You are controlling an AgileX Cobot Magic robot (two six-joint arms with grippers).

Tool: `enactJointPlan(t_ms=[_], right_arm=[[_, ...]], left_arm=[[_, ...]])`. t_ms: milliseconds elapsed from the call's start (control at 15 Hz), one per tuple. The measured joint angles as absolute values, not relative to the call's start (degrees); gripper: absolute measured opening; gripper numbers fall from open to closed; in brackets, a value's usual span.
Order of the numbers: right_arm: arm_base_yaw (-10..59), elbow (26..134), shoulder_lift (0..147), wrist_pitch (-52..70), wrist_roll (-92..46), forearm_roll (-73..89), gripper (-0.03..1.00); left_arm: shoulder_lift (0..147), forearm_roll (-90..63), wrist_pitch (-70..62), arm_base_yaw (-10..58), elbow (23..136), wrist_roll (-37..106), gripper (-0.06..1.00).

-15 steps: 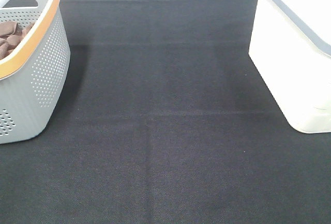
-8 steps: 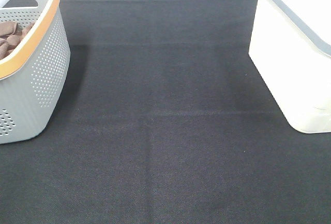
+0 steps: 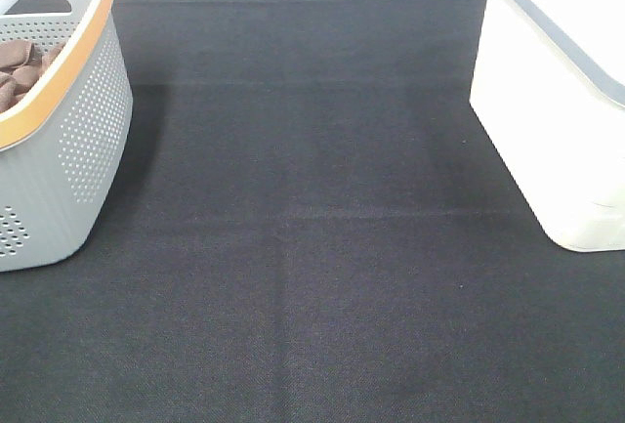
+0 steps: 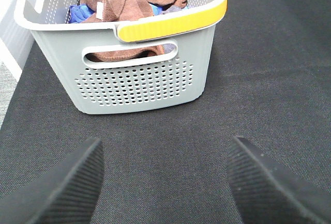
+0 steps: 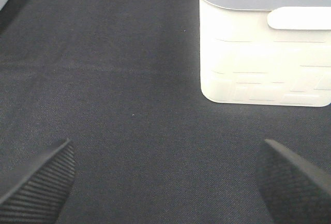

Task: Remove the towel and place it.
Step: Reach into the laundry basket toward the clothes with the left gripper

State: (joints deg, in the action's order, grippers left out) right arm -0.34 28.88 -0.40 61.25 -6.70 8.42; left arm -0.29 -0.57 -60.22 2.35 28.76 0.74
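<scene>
Towel lies bunched in the basket, white tag showing, blue cloth beside it. Left gripper faces the basket over the black mat, jaws part open, empty. Right gripper is near the white bin, jaws wide, empty.

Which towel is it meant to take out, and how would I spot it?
On the black mat, look to the grey perforated basket with the yellow-orange rim, across from the white bin. Inside lies a heap of cloths. The towel is the rust-brown one on top, marked by a small white tag, next to a blue cloth.
</scene>
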Motion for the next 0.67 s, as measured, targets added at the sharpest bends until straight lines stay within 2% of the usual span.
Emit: enactJointPlan(t_ms=[667], right_arm=[[-0.3, 28.9, -0.4, 61.2, -6.7, 8.4, 0.89]], left_arm=[[0.3, 0.4, -59.2, 2.3, 29.3, 0.7, 0.65]])
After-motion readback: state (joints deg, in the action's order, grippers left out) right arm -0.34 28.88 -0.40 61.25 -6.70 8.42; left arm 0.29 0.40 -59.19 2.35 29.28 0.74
